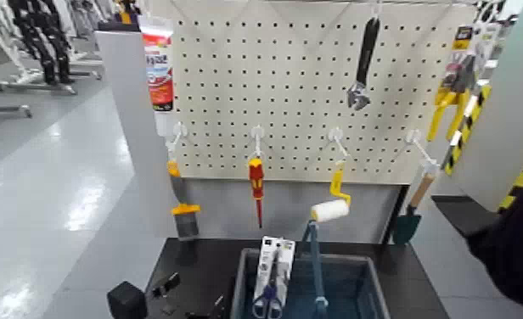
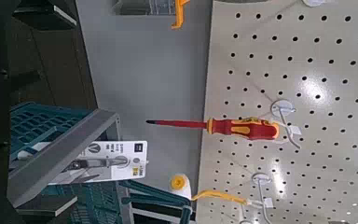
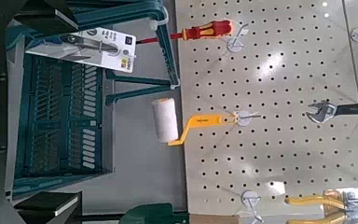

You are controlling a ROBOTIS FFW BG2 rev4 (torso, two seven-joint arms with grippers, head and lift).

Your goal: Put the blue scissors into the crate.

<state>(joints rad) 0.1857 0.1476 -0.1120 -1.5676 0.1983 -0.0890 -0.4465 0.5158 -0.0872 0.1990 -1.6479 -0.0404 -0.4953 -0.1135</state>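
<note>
The blue scissors (image 1: pixel 271 299), fixed to their white card (image 1: pixel 275 254), stand inside the crate (image 1: pixel 362 270), leaning against its far rim near the left corner. The card also shows in the left wrist view (image 2: pixel 107 161) and the right wrist view (image 3: pixel 91 45), resting on the crate's rim (image 2: pixel 65 154). Nothing holds it. My left gripper (image 2: pixel 47 110) is open and empty, low at the left of the crate, with my left arm (image 1: pixel 127 299) at the table's front left. My right gripper (image 3: pixel 42 110) is open and empty; my right arm (image 1: pixel 511 246) is at the right edge.
A pegboard (image 1: pixel 299 76) stands behind the crate with a red-and-yellow screwdriver (image 1: pixel 255 182), a paint roller (image 1: pixel 330 210), a scraper (image 1: pixel 182 216), a wrench (image 1: pixel 362 64) and a trowel (image 1: pixel 409 222). A teal-blue bar (image 1: pixel 315 259) stands in the crate. The table (image 1: pixel 197 263) is black.
</note>
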